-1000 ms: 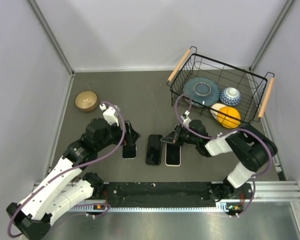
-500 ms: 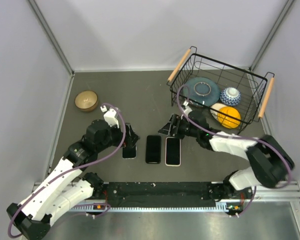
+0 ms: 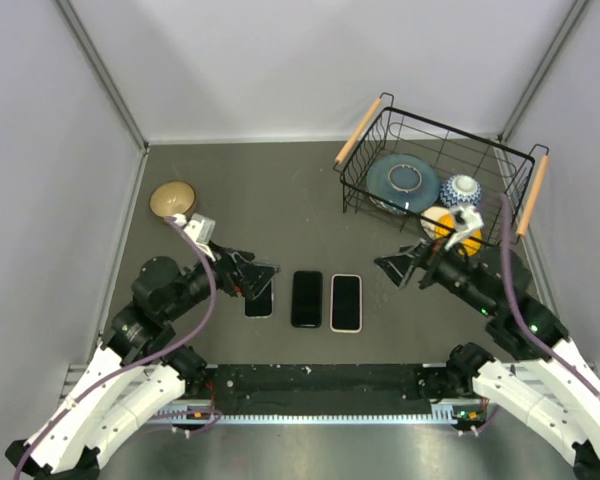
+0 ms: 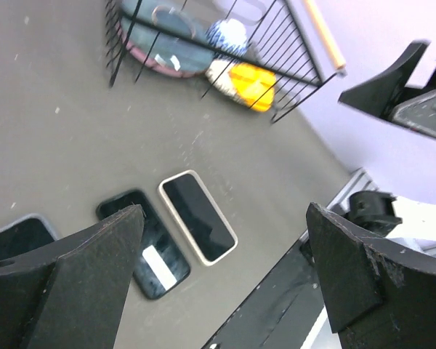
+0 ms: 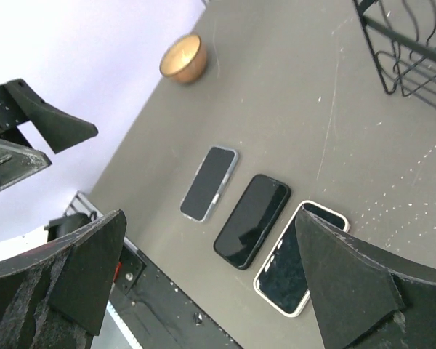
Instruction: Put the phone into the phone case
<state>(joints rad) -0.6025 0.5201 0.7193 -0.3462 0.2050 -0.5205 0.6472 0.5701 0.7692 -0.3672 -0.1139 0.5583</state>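
Observation:
Three phone-shaped slabs lie side by side near the front of the table. The right one is a cream-rimmed phone case point(image 3: 346, 302) point(image 5: 300, 256) point(image 4: 198, 216) with a dark phone screen filling it. A bare black phone point(image 3: 306, 298) point(image 5: 252, 219) point(image 4: 143, 242) lies in the middle. The left one is a grey-rimmed phone point(image 3: 259, 300) point(image 5: 209, 183). My left gripper point(image 3: 254, 276) point(image 4: 224, 211) hangs open above the grey-rimmed phone's far end and holds nothing. My right gripper point(image 3: 398, 268) point(image 5: 209, 218) is open and empty, off to the right of the cream case.
A black wire basket point(image 3: 432, 126) with wooden handles stands at the back right. It holds a blue plate point(image 3: 402, 180), a patterned bowl point(image 3: 461, 191) and an orange bowl point(image 3: 458, 233). A wooden bowl point(image 3: 172, 200) sits at the far left. A black rail point(image 3: 320, 382) runs along the front edge.
My right gripper was shut at the far end of the cream-cased phone. It has opened and drawn back to the right. The left arm moved up, still open.

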